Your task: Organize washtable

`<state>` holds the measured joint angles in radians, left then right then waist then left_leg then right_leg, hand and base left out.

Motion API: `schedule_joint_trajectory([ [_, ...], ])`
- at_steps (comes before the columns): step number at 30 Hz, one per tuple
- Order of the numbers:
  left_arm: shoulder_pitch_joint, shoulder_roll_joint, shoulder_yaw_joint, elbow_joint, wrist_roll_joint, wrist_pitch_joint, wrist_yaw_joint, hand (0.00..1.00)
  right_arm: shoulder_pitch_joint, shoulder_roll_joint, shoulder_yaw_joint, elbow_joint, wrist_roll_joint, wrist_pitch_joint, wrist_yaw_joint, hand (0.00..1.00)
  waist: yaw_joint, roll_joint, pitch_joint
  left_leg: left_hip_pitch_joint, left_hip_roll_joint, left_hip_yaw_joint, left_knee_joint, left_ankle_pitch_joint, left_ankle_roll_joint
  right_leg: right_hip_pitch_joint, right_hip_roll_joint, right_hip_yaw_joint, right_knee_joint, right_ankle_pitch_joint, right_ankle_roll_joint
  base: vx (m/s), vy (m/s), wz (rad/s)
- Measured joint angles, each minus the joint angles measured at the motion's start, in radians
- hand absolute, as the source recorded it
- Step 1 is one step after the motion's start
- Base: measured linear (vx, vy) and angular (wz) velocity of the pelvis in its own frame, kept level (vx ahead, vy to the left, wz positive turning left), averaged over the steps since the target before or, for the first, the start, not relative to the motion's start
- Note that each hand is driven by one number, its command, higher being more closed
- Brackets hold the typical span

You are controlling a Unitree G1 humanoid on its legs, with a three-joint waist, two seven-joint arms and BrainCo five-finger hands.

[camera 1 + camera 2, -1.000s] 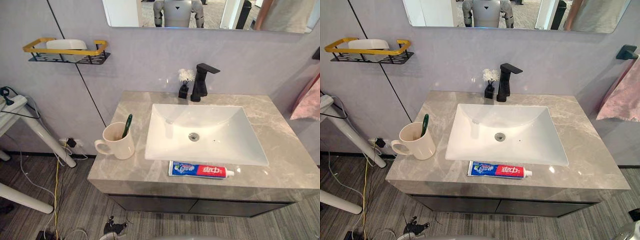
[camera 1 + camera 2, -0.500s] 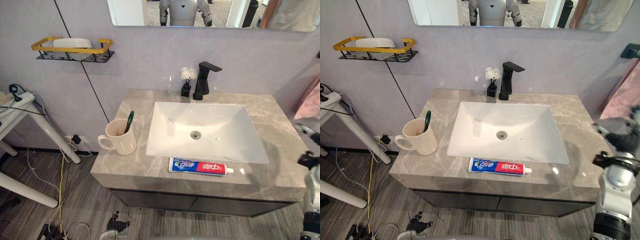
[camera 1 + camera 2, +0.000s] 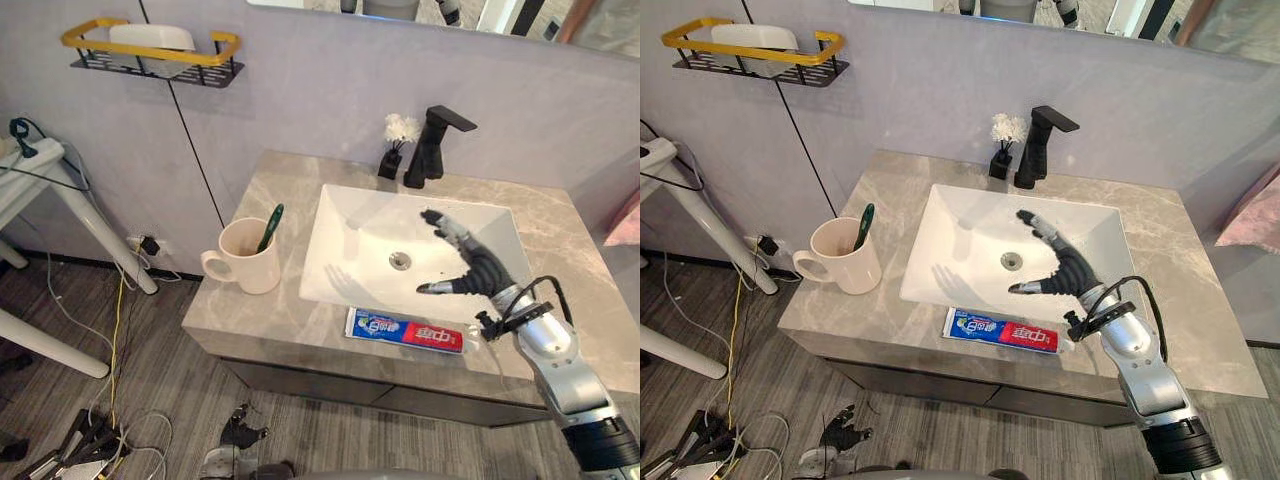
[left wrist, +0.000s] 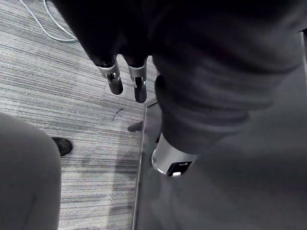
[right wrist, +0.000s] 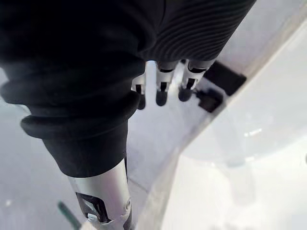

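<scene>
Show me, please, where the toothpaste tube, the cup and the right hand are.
toothpaste tube point(image 3: 405, 330), left eye view, middle of its body
cup point(image 3: 250, 272), left eye view, outer wall
right hand point(image 3: 480, 272), left eye view, palm

Stereo head views above washtable point(image 3: 262, 312)

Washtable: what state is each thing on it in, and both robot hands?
Toothpaste tube, lying flat on the counter before the sink, not held.
Mug, upright, toothbrush leaning inside.
Faucet, no water running.
Flower vase, upright beside the faucet.
Right robot hand, open over the sink, empty.
Left robot hand, open, hanging over the floor.
</scene>
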<state>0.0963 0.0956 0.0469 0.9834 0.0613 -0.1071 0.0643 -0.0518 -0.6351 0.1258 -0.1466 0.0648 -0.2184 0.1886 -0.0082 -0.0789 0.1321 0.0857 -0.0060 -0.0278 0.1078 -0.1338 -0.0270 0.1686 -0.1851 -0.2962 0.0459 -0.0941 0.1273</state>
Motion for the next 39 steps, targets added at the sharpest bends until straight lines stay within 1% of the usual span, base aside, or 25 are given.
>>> schedule_joint_trajectory([
  [5, -0.007, 0.002, -0.020, 0.005, 0.000, -0.002, 0.000, 0.00, 0.000, -0.081, 0.120, 0.000, -0.078, -0.002, 0.015, 0.00, 0.002, 0.010, 0.006, -0.002, 0.004, 0.000, 0.003, 0.000, 0.000, -0.001, 0.004, 0.000, 0.000, 0.000, 0.000, -0.02, -0.007, 0.00],
  [8, -0.012, 0.006, -0.044, 0.009, 0.000, -0.006, 0.000, 0.00, -0.001, -0.130, 0.166, 0.000, -0.120, -0.004, 0.034, 0.00, 0.005, 0.014, 0.008, -0.003, 0.005, 0.001, 0.004, 0.000, 0.000, -0.002, 0.004, 0.002, 0.000, 0.000, 0.000, -0.04, -0.005, -0.03],
  [9, -0.016, 0.006, -0.055, 0.012, 0.000, -0.007, 0.000, 0.00, -0.001, -0.156, 0.198, 0.000, -0.147, -0.004, 0.035, 0.00, 0.008, 0.014, 0.008, -0.003, 0.006, 0.004, 0.004, 0.000, 0.000, -0.006, 0.005, 0.007, 0.000, 0.000, 0.000, -0.04, 0.000, -0.06],
  [14, -0.037, 0.007, -0.080, 0.035, 0.000, -0.009, -0.001, 0.00, -0.003, -0.190, 0.254, 0.000, -0.195, -0.007, 0.039, 0.00, 0.021, 0.016, 0.007, -0.010, 0.007, 0.012, 0.006, 0.001, -0.001, -0.016, 0.008, 0.019, -0.015, 0.013, -0.001, -0.03, 0.005, -0.07],
  [17, -0.038, 0.007, -0.085, 0.037, 0.000, -0.011, -0.001, 0.00, -0.003, -0.201, 0.275, 0.000, -0.238, -0.007, 0.052, 0.00, 0.020, 0.016, 0.006, -0.010, 0.007, 0.014, 0.007, 0.001, -0.001, -0.016, 0.008, 0.020, -0.015, 0.017, 0.000, 0.00, 0.000, 0.00],
  [22, -0.039, 0.007, -0.086, 0.039, 0.000, -0.011, -0.001, 0.00, -0.004, -0.212, 0.275, 0.000, -0.314, -0.007, 0.049, 0.00, 0.020, 0.017, 0.006, -0.010, 0.007, 0.016, 0.010, 0.001, -0.001, -0.016, 0.008, 0.022, -0.018, 0.021, 0.001, -0.01, 0.001, -0.01],
  [24, -0.039, 0.006, -0.090, 0.040, 0.000, -0.011, -0.001, 0.00, -0.008, -0.222, 0.275, 0.000, -0.349, -0.007, 0.034, 0.00, 0.020, 0.020, 0.004, -0.016, 0.008, 0.022, 0.011, 0.004, 0.002, -0.015, 0.011, 0.022, -0.036, 0.037, -0.001, -0.04, 0.007, -0.07],
  [30, -0.041, 0.006, -0.109, 0.041, -0.002, -0.011, -0.001, 0.00, -0.013, -0.221, 0.263, 0.000, -0.392, -0.007, 0.017, 0.00, 0.019, 0.022, 0.003, -0.022, 0.004, 0.026, 0.010, 0.015, 0.007, -0.016, 0.009, 0.022, -0.048, 0.053, -0.002, -0.05, 0.009, -0.01],
  [34, -0.046, 0.007, -0.117, 0.048, -0.002, -0.010, -0.001, 0.00, -0.012, -0.204, 0.204, 0.000, -0.422, -0.006, -0.014, 0.00, 0.017, 0.023, 0.003, -0.022, 0.004, 0.023, 0.000, 0.029, 0.003, -0.020, 0.009, 0.022, -0.048, 0.053, -0.002, -0.07, -0.007, 0.01],
  [39, -0.046, 0.007, -0.121, 0.051, -0.002, -0.006, -0.001, 0.00, -0.009, -0.194, 0.142, 0.000, -0.429, 0.001, -0.038, 0.00, 0.014, 0.030, -0.001, -0.025, 0.005, 0.019, -0.006, 0.037, 0.002, -0.026, 0.011, 0.022, -0.048, 0.056, -0.004, -0.04, -0.008, 0.02],
])
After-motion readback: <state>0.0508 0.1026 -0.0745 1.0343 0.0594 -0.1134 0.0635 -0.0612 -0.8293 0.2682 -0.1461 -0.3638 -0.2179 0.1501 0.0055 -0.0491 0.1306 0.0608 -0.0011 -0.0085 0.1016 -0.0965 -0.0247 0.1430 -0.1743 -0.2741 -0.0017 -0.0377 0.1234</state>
